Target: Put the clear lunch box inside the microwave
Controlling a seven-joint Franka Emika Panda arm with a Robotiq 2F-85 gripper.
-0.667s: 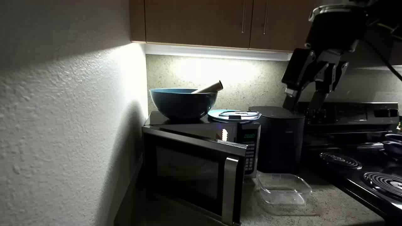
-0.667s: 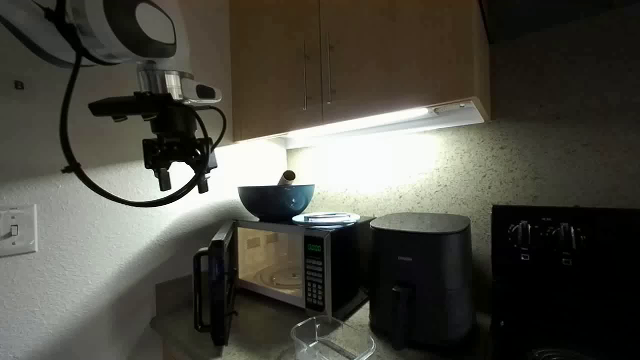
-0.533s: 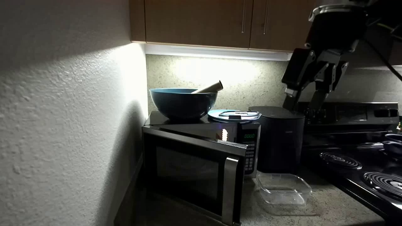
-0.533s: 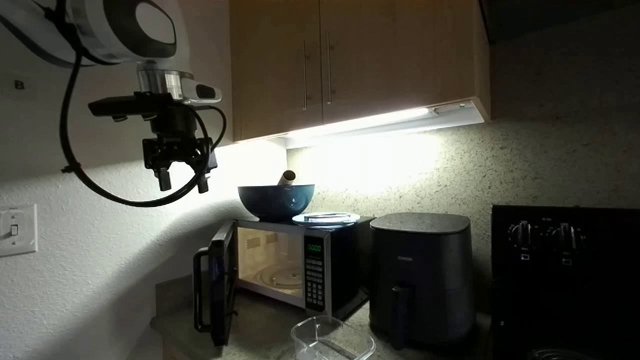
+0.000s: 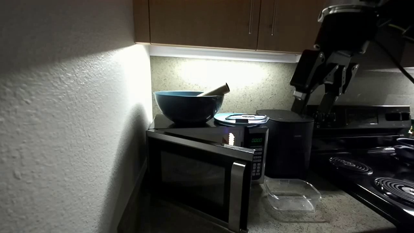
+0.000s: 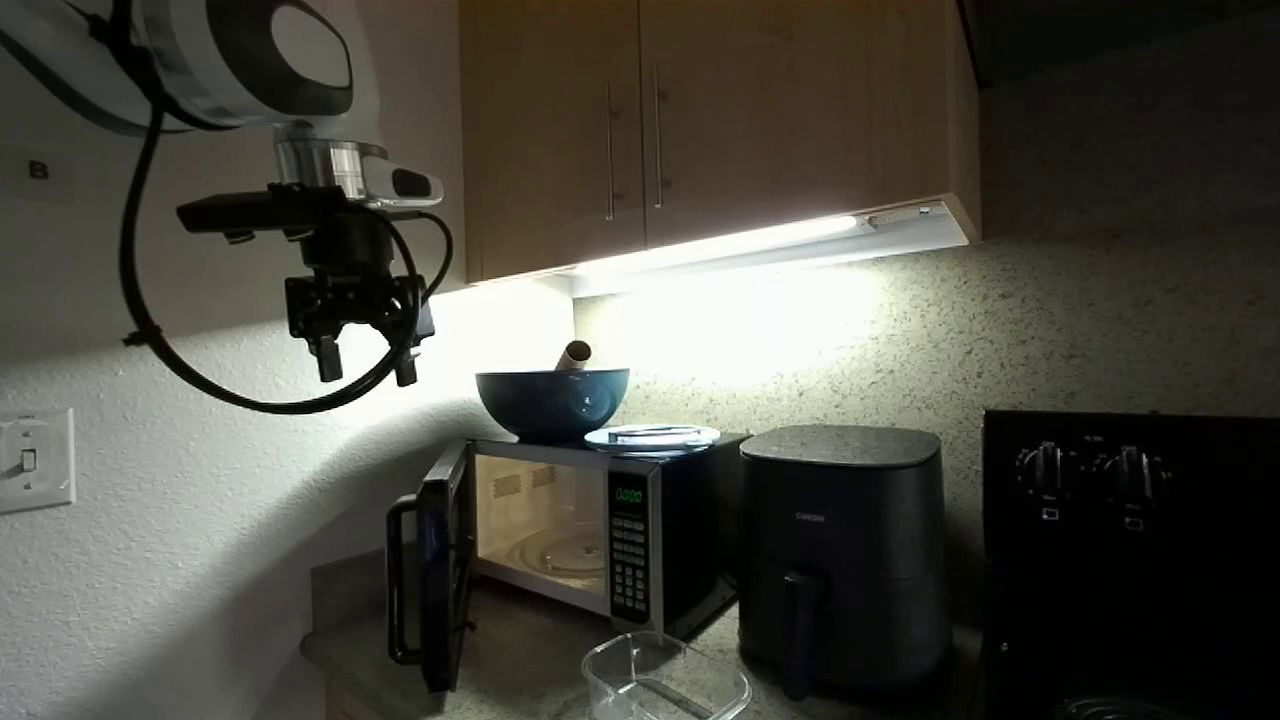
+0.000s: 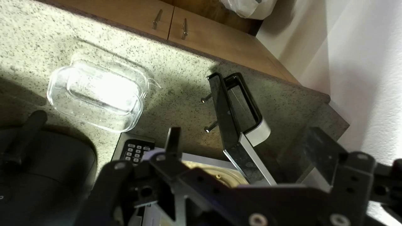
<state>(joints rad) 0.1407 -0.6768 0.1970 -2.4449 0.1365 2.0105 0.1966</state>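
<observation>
The clear lunch box [image 5: 292, 202] sits upright and open-topped on the counter, in front of the microwave [image 5: 257, 158]. The box also shows at the lower edge of an exterior view [image 6: 665, 685] and at the left of the wrist view [image 7: 100, 91]. The microwave also shows in an exterior view [image 6: 630, 545]; its door [image 6: 440, 570] stands swung open and its lit inside shows a glass turntable. My gripper [image 6: 367, 368] hangs well above the counter, apart from box and microwave. In the wrist view [image 7: 247, 138] its fingers are spread wide with nothing between them.
A blue bowl [image 6: 553, 405] holding a tube and a round lidded dish [image 6: 652, 438] rest on the microwave. A black air fryer [image 6: 842, 560] stands beside it, then the stove [image 5: 372, 168]. Cabinets [image 6: 720, 120] hang above. A wall [image 6: 200, 520] borders the door side.
</observation>
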